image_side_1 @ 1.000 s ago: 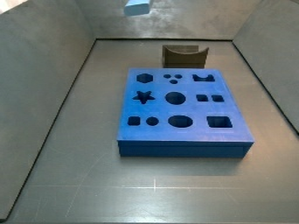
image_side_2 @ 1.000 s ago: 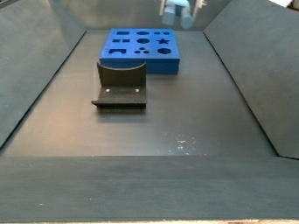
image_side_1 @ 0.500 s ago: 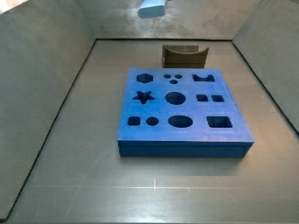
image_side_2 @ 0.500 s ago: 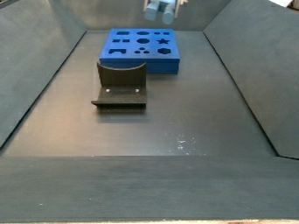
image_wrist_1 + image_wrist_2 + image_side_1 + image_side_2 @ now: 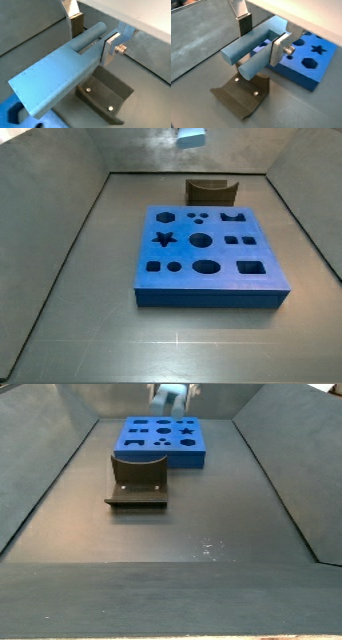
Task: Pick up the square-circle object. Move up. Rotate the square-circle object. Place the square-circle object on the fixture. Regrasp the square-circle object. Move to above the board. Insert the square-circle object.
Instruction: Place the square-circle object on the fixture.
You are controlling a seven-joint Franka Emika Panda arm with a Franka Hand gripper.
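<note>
The gripper is clenched on the peg — matte pale blue-grey, square-sided with a rounded end — high above the floor. In both wrist views the dark fixture lies below it, beside the blue board — a thick slab with star, circle and square holes.

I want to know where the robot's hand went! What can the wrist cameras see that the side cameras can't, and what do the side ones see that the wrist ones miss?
Only the wrist views show the gripper up close: its silver fingers are clamped on the pale blue square-circle object, hanging above the dark fixture.

Only a side view shows the whole board with all its holes, and the grey floor around it.

Both show the object, the fixture and at least part of the blue board.
</note>
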